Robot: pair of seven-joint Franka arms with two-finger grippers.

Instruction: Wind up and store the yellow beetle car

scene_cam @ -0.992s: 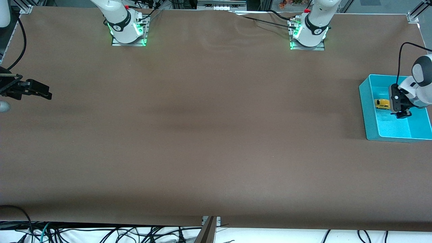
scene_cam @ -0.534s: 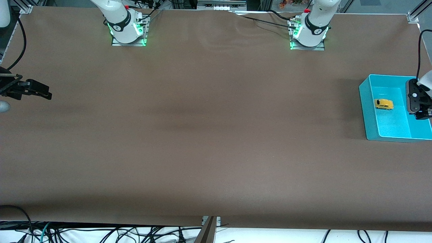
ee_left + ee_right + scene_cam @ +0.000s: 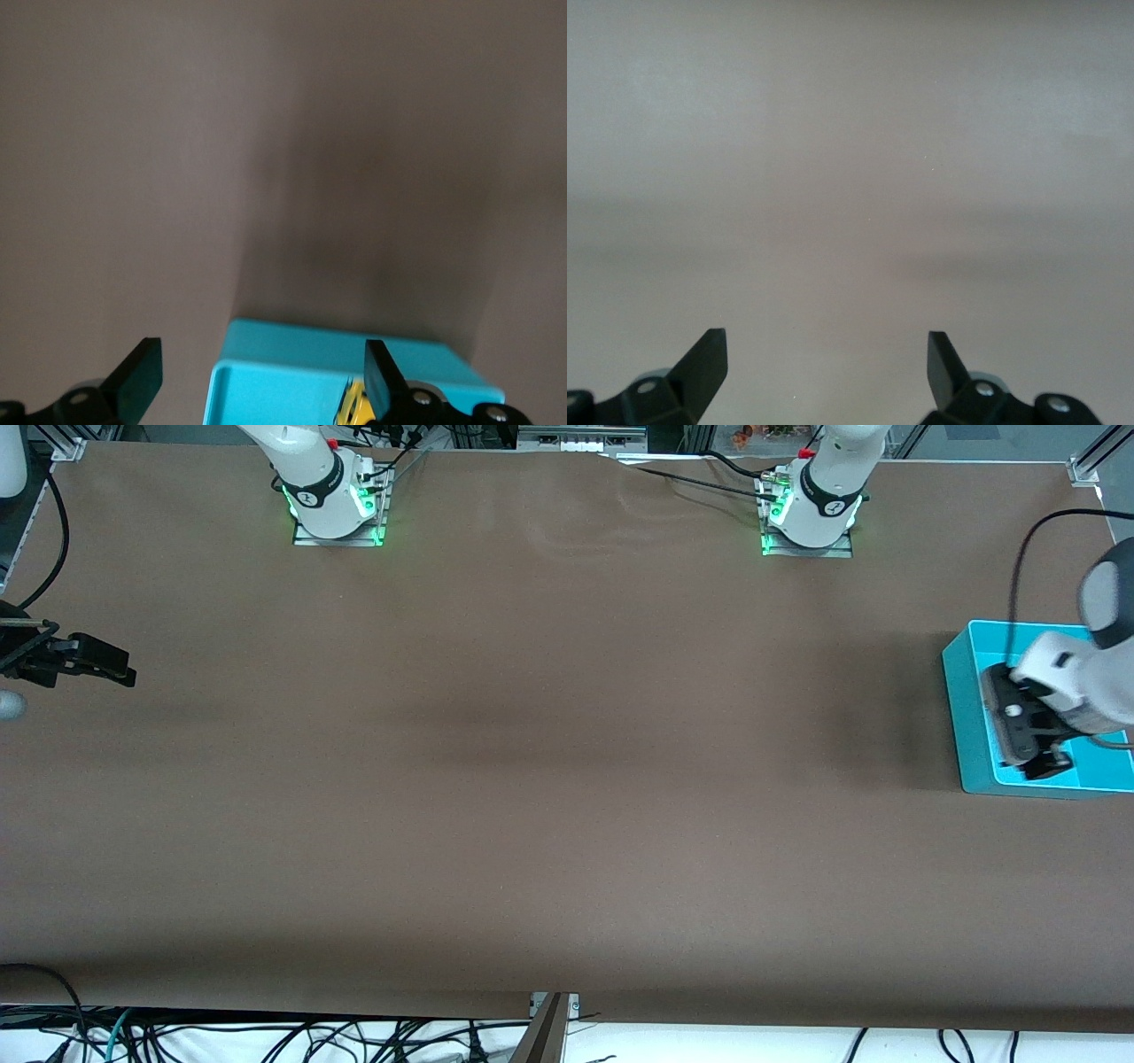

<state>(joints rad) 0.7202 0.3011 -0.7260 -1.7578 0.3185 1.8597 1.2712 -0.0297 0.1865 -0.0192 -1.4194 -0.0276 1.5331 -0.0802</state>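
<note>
The yellow beetle car (image 3: 355,406) lies in the teal bin (image 3: 959,717) at the left arm's end of the table. Only a sliver of the car shows in the left wrist view, beside one black fingertip (image 3: 383,379). In the front view my left hand hides it. My left gripper (image 3: 1048,764) hangs over the bin, open and empty; in its wrist view (image 3: 261,381) the bin's wall (image 3: 301,350) lies between the fingers. My right gripper (image 3: 122,673) waits open and empty over the table's edge at the right arm's end, and its wrist view (image 3: 824,363) shows only bare brown table.
The brown table (image 3: 549,779) spreads between the two arms. The arm bases (image 3: 337,509) (image 3: 808,514) stand along the edge farthest from the front camera. Cables (image 3: 266,1036) hang below the nearest edge. A small grey object (image 3: 11,706) sits below the right gripper.
My left gripper swung out toward the table's end, then came back over the bin, and now covers the car in the front view. The right arm has not moved.
</note>
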